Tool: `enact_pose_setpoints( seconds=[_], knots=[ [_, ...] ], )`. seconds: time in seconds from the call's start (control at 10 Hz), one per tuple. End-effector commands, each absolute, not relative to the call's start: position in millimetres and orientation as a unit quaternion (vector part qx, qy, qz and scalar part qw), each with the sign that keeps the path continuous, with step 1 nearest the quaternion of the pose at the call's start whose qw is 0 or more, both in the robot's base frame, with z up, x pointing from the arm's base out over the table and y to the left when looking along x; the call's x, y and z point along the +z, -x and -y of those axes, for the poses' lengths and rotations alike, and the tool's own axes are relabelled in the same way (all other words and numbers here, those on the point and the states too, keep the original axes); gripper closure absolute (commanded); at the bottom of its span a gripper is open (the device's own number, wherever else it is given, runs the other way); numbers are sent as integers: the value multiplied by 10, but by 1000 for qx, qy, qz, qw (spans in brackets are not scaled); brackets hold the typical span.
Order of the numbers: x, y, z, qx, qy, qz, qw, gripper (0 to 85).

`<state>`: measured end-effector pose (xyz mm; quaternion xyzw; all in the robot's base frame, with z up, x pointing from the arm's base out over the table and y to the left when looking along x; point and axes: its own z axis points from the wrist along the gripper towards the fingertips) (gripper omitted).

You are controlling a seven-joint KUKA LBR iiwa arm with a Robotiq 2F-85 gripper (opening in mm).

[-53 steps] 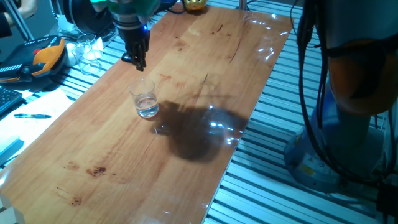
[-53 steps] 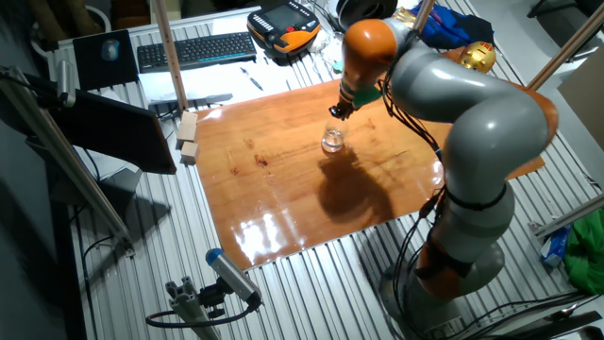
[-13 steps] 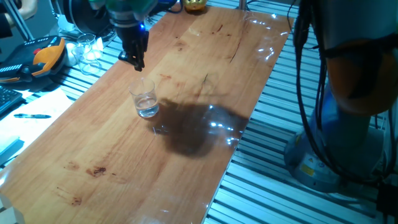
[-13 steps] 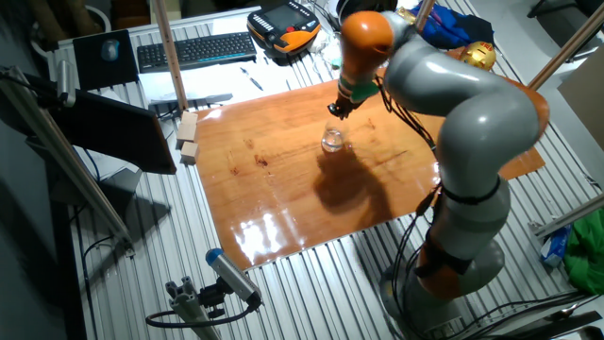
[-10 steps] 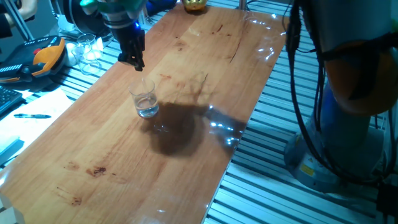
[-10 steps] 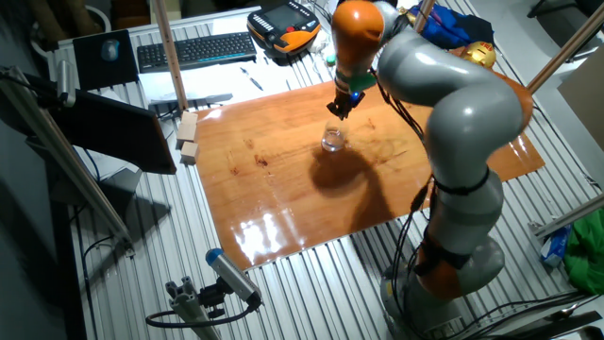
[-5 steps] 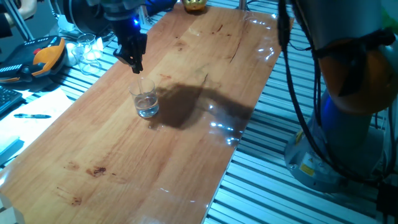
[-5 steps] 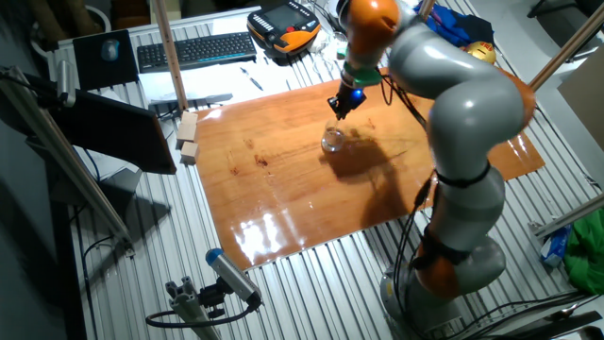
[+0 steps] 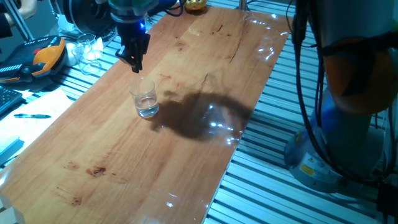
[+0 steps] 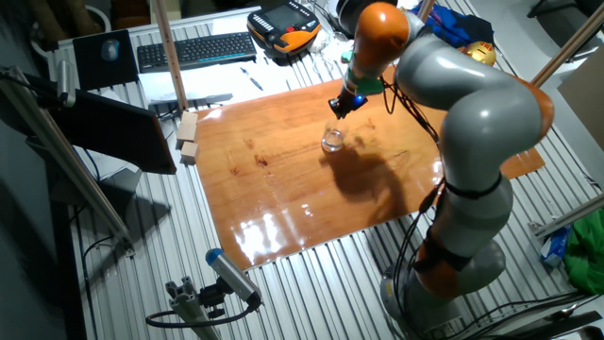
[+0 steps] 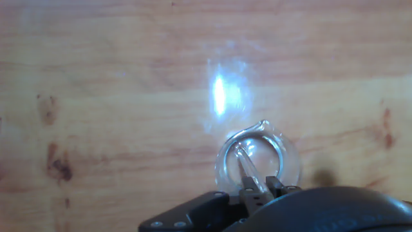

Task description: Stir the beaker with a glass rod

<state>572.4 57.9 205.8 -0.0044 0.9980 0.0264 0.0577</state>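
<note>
The beaker is a small clear glass cup with a little liquid, standing on the wooden table; it also shows in the other fixed view and from above in the hand view. My gripper hangs just above its far rim and is shut on the glass rod, a thin clear stick. In the hand view the rod runs from between the fingers down into the beaker. In the fixed views the rod is too faint to make out. The gripper also shows in the other fixed view.
Bulkier clear glass vessels stand off the table's far left edge beside an orange-black device. A keyboard and wooden blocks lie beyond the table. The arm's shadow falls right of the beaker.
The arm's upper links have swung back and forth and its shadow has shifted on the table. The gripper has stayed above the beaker, moving slightly around it.
</note>
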Motion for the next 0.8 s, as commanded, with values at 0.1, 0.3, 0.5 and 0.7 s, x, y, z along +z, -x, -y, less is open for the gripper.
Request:
enact_pose_setpoints(
  seconds=[0.1,0.3,0.5,0.7],
  knots=[
    [2064,-5720,-568,3,31,-997,74,850],
    [2064,-5712,-556,-21,64,-995,72,850],
    [2046,-5694,-536,-30,90,-994,49,850],
    [2015,-5683,-513,-28,101,-994,23,850]
  ],
)
